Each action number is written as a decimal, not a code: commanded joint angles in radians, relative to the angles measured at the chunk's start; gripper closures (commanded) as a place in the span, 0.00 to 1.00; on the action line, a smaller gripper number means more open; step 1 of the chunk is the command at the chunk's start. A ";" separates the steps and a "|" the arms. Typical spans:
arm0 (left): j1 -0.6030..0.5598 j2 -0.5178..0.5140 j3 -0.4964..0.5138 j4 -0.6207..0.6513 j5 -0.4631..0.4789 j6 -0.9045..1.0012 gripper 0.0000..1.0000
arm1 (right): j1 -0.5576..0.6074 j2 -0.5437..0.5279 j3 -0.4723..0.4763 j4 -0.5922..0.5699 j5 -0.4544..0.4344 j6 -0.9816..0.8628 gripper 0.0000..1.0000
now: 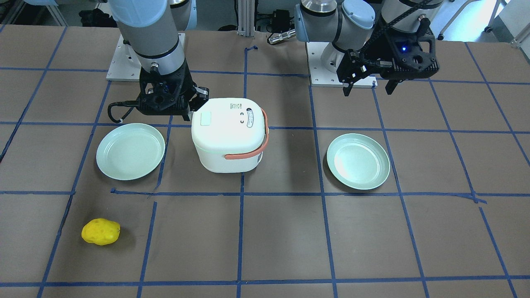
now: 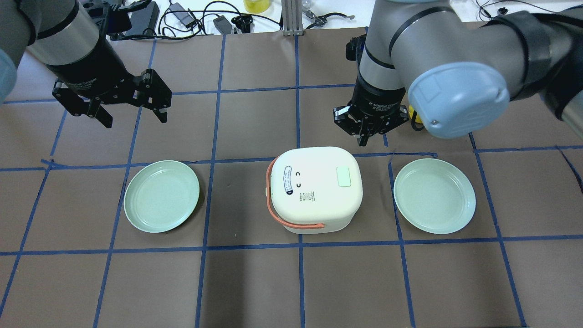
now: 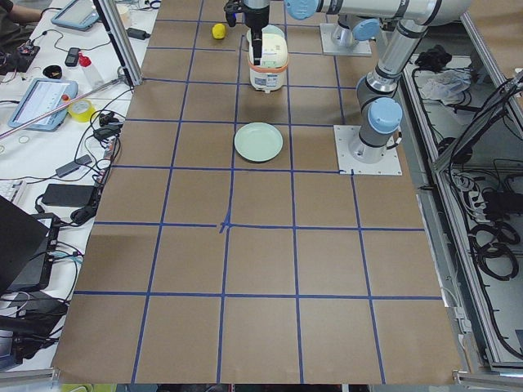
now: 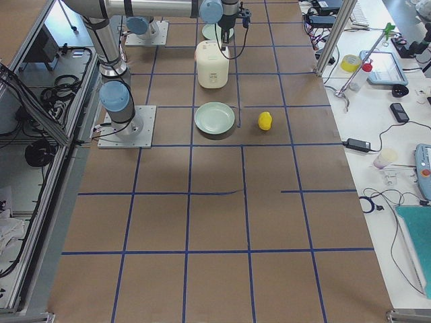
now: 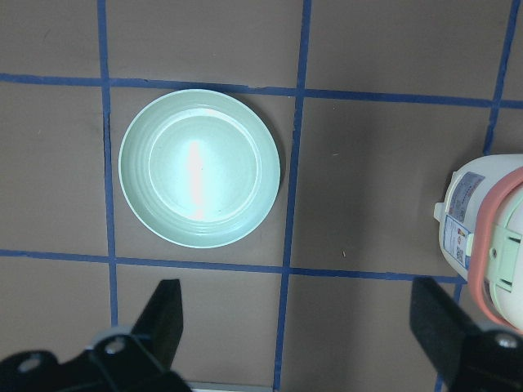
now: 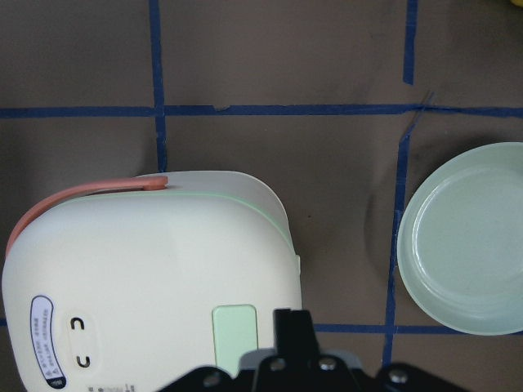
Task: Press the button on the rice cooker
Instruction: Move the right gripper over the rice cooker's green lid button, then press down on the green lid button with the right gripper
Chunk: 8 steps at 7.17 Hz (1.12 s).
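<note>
The right gripper (image 2: 364, 136), fingers pinched shut, hangs over the rice cooker (image 2: 314, 200); the green button (image 2: 343, 176) sits just to its left (a straight descent may strike bare lid).

This is a robotics lab. The desk (image 2: 255, 282) is covered in brown paper, squared off with blue tape (image 2: 250, 247), and each arm stands bolted to a metal base plate (image 4: 145, 131). Beyond the jaws, past the desk's far edge, lie cables (image 2: 214, 7) and a power brick (image 2: 145, 13). A bench along one side of the desk carries tablets (image 3: 45, 102), a tape roll (image 4: 349, 63) and aluminium posts (image 3: 117, 41).
</note>
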 commanded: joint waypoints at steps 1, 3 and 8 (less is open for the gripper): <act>0.000 0.000 0.000 0.000 0.000 -0.001 0.00 | 0.032 -0.002 0.098 -0.104 0.000 0.013 1.00; 0.000 0.000 0.000 0.000 0.000 -0.001 0.00 | 0.050 0.001 0.127 -0.134 -0.002 0.010 1.00; 0.000 0.000 0.000 0.000 0.000 0.000 0.00 | 0.058 0.012 0.136 -0.137 -0.003 0.010 1.00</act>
